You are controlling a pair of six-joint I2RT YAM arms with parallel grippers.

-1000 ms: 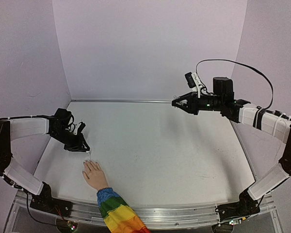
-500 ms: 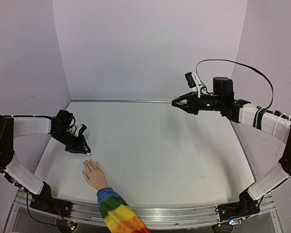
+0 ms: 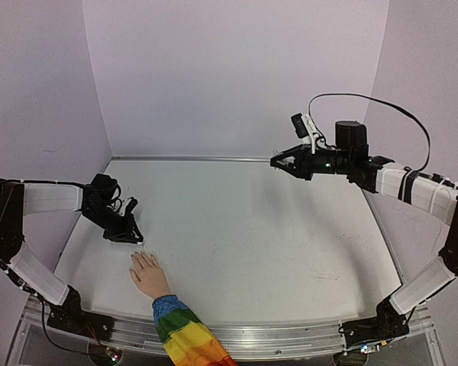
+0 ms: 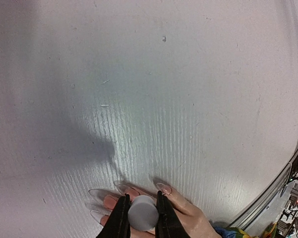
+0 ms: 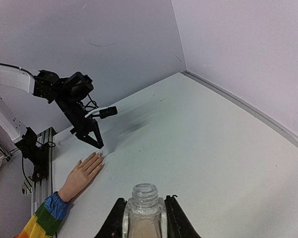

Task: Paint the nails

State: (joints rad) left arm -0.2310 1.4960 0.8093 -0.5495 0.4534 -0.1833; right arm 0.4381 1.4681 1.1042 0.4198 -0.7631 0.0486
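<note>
A skin-coloured mannequin hand [image 3: 147,274] in a rainbow sleeve [image 3: 185,335] lies palm down near the front left. Its long pale nails [image 4: 164,188] point away from the sleeve. My left gripper [image 3: 135,238] hovers right over the fingertips, shut on a small round grey-white cap [image 4: 142,214]. The cap covers whatever hangs beneath it. My right gripper [image 3: 276,162] is raised at the back right, shut on an open clear bottle [image 5: 145,218] with a bare threaded neck. In the right wrist view the left gripper [image 5: 97,141] stands just above the nails [image 5: 100,155].
The white tabletop [image 3: 259,229] is walled by pale lilac panels at the back and sides. A metal rail [image 3: 290,332] runs along the near edge between the arm bases. A black cable [image 3: 382,103] loops above the right arm.
My left gripper has dipped slightly toward the hand's fingertips, cap still held. The right arm and its bottle have not moved.
</note>
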